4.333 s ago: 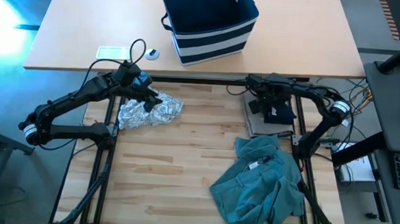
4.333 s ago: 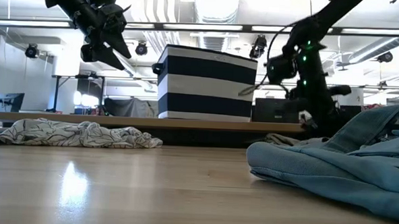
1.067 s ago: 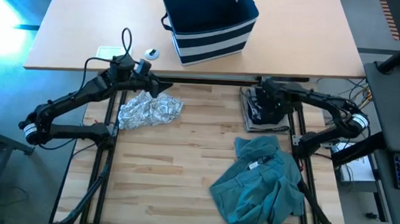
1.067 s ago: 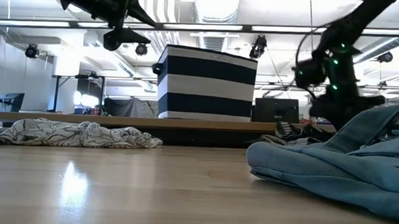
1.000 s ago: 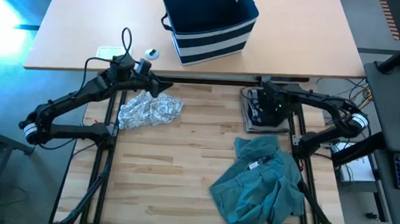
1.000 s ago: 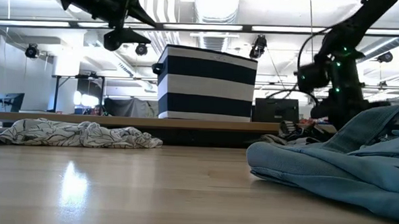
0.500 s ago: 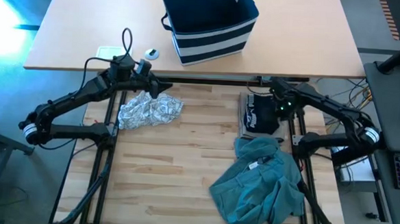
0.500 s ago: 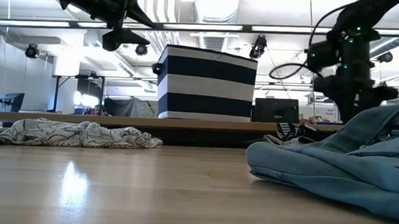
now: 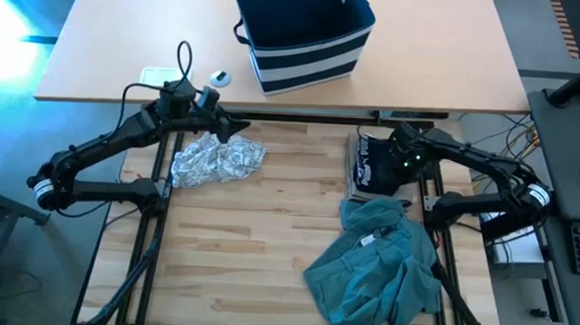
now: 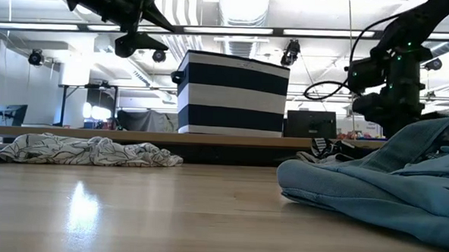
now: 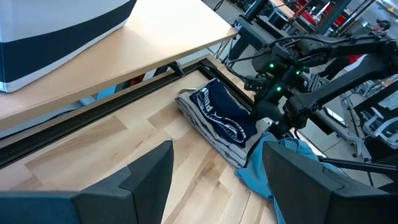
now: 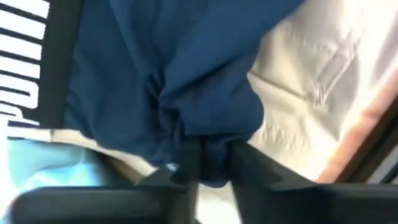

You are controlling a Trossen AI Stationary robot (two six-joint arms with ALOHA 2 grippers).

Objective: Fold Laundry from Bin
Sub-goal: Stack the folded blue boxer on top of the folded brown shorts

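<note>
The laundry lies in three places. A dark navy garment with white print [image 9: 372,165] lies folded on a tan one [image 12: 311,74] at the table's far right. A teal-green garment [image 9: 379,267] lies crumpled nearer on the right, and a grey-white patterned one [image 9: 216,160] lies bunched at the far left. The striped navy bin [image 9: 304,32] stands on the tan desk beyond. My right gripper [image 9: 406,163] is shut on the navy garment's right side. My left gripper [image 9: 234,131] hovers open above the patterned garment, touching nothing. My right gripper pinches a bunched fold of the navy garment [image 12: 205,146] between its two fingers, at the garment's right side. The fingers come steeply from above. The cloth gathers into wrinkles at the fingers, and the rest of the garment lies on the tan one.
A black metal frame [image 9: 158,215] runs along the table's left, right and far sides. On the desk beyond lie a pale flat pad [image 9: 165,76] and a small white round thing [image 9: 221,77]. Bare wood [image 9: 255,260] spreads between the garments.
My right gripper has gone from over the middle of the folded stack toward the table's near side and now stands at the navy garment's right side, tipped more steeply down. The navy garment's white print now shows more plainly.
</note>
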